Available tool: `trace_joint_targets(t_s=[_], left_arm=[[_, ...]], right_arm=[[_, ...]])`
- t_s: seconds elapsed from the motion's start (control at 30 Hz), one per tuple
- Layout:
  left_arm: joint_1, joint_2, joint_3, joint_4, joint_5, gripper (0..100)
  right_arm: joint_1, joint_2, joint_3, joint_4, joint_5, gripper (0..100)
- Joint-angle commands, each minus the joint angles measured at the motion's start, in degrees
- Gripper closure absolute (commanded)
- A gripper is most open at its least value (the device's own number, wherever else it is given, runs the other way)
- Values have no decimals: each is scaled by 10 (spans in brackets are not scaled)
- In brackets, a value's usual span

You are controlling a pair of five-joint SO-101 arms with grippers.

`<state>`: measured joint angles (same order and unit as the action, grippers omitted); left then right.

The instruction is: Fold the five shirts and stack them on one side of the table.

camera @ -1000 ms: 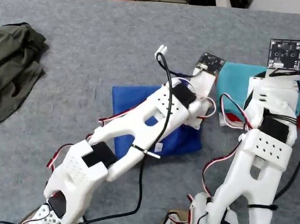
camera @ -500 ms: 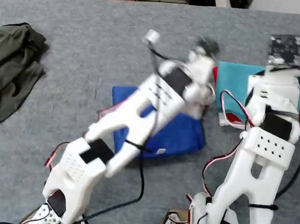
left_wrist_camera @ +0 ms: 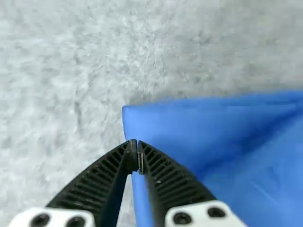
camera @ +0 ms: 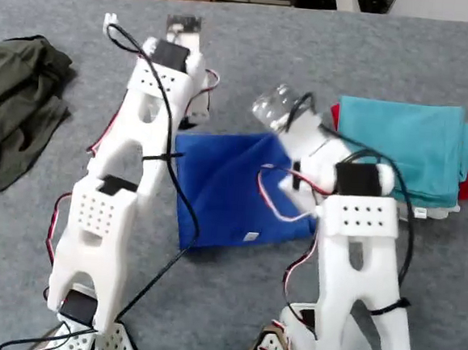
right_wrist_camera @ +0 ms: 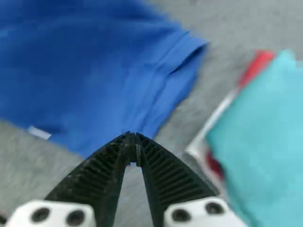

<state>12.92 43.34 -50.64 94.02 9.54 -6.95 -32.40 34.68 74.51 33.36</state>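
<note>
Grey felt-like table covering (camera: 251, 63) carries all the work. A blue shirt (camera: 225, 182) lies at centre, folded to a flat rectangle. At 3 o'clock a stack is formed: teal shirt (camera: 402, 148) on top, red shirt (camera: 465, 183) and a white one (camera: 438, 211) showing beneath. An olive shirt (camera: 17, 101) lies crumpled at 9 o'clock, untouched. The left gripper (left_wrist_camera: 134, 161) sits at the blue shirt's 11 o'clock corner, fingers together over its edge; whether fabric is pinched cannot be determined. The right gripper (right_wrist_camera: 134, 153) hangs over the blue shirt's 3 o'clock edge, just beside the stack, fingers together and empty. The step in hand is judged to be transfer of the blue shirt. The next move calls for a secure hold on two corners, then a level carry toward 3 o'clock so the folds hold.
</note>
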Motion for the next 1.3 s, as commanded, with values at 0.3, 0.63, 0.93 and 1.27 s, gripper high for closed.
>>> trace_joint_targets(t_s=[0.3, 0.63, 0.93, 1.27], left_arm=[[-20, 80, 76, -146, 1, 981], [-21, 79, 70, -149, -3, 981], [-18, 78, -28, -77, -3, 981], [-11, 82, -134, -2, -3, 981]], right_arm=[[-8, -17, 236, -141, 11, 996], [115, -21, 298, -204, 82, 996], [88, -47, 56, -21, 55, 996], [-19, 257, -270, -47, -87, 996]])
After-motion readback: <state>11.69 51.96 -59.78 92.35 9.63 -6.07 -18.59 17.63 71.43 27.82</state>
